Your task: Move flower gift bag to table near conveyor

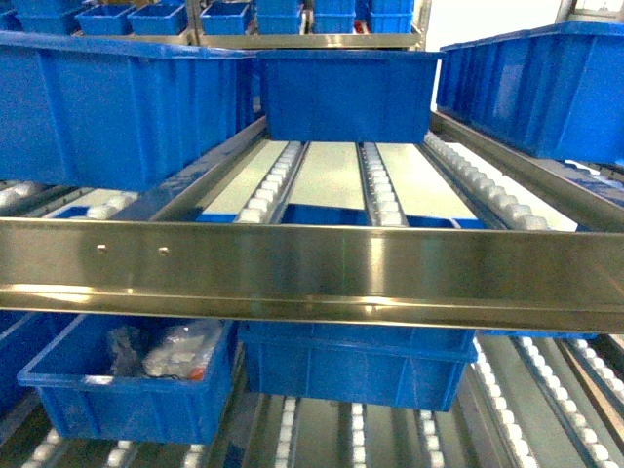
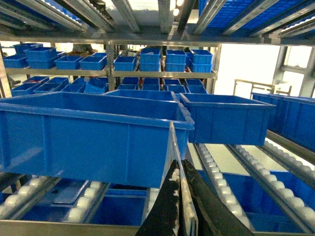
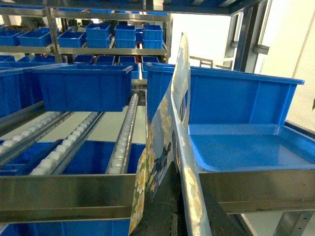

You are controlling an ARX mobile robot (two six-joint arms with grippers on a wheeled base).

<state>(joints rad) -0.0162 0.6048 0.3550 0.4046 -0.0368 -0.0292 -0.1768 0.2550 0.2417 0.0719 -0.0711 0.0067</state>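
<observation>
On the left of the head view, 1 large blue bin sits on the conveyor; below it, a lower bin holds bagged items too blurred to name. A wide steel rail crosses the whole view. At center, 1 middle bin rests on 2 rows of white rollers, with another bin underneath the rail. At right, 1 more bin stands on the upper track. Neither gripper nor the bag shows in this view.

In the left wrist view, the left gripper has its 2 dark fingers closed tightly on a thin pale sheet edge that rises in front of a big blue bin; whether this edge belongs to the bag I cannot tell for certain.

In the right wrist view, the flower gift bag stands nearly edge-on, flattened, tall and narrow. Its side is printed with white and yellow blossoms on a cream ground, and its rim is pale. The right gripper clamps the bag's lower part between dark fingers. The bag is held up at the shelf front, just beside an empty-looking blue tray bin on the right.
</observation>
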